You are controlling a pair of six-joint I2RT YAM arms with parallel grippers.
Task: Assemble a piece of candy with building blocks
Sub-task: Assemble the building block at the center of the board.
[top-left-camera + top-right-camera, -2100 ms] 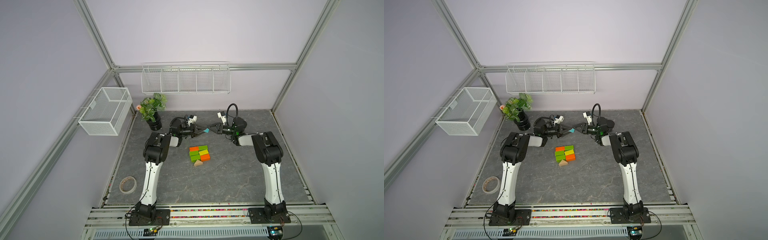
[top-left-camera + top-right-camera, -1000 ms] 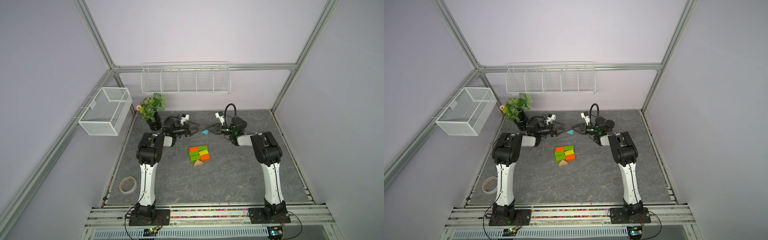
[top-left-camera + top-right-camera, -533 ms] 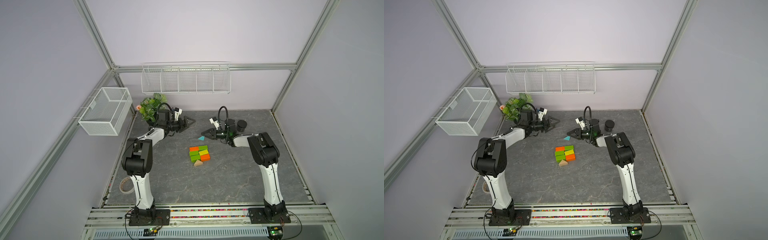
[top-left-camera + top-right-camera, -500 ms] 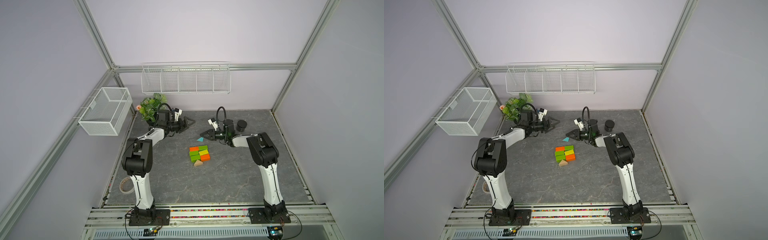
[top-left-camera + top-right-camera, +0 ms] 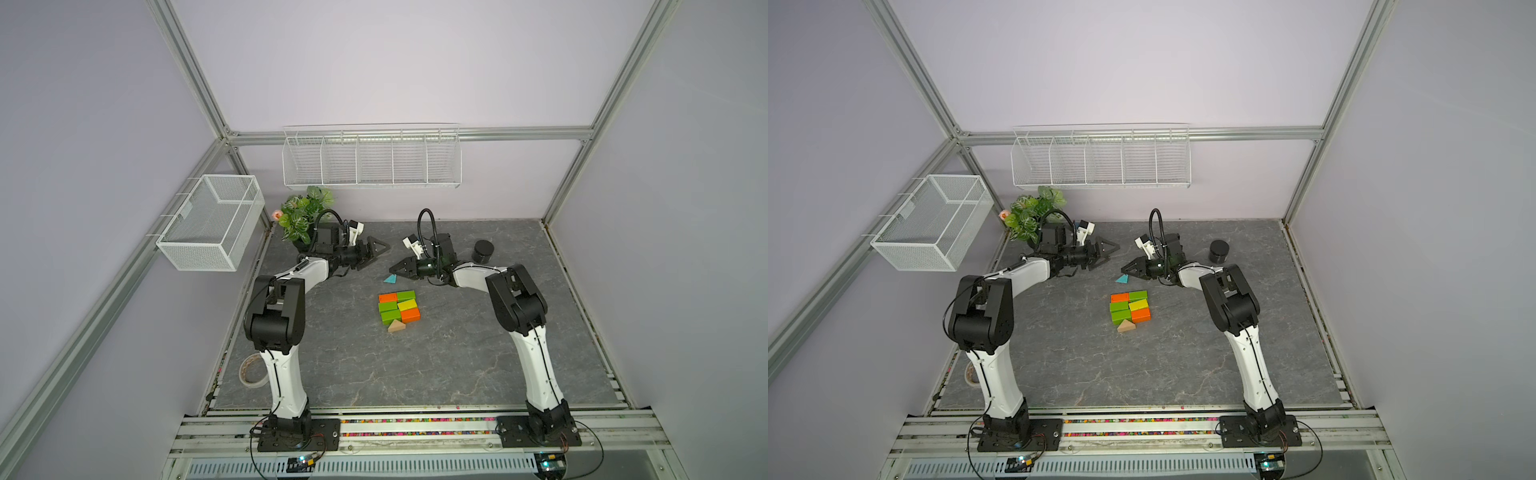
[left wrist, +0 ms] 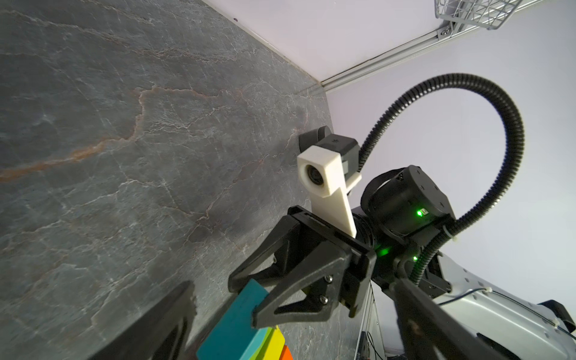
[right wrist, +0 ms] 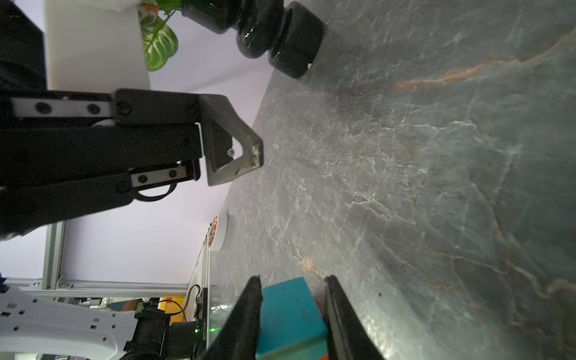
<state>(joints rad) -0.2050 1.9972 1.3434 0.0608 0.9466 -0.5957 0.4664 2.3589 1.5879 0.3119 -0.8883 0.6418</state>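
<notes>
The right gripper (image 5: 394,272) clamps the teal triangle (image 7: 290,307) just beyond the brick rectangle (image 5: 398,307), toward the far edge of the table (image 5: 457,357); the left gripper (image 5: 379,248) gapes empty. Seems light, hard, slick: pinch its flat faces.

R gripper (image 6: 246,299): clamped on teal triangle block (image 6: 230,327), low over grey tabletop (image 6: 124,156).
Bricks: yellow brick (image 6: 274,341) + orange brick (image 6: 286,353) just beside teal block, cut by frame edge.
L gripper (image 6: 294,285): fingers (image 6: 162,318) wide apart, blurred.
Black jar (image 6: 311,137): behind R wrist cam (image 6: 321,174), near wall.
</notes>
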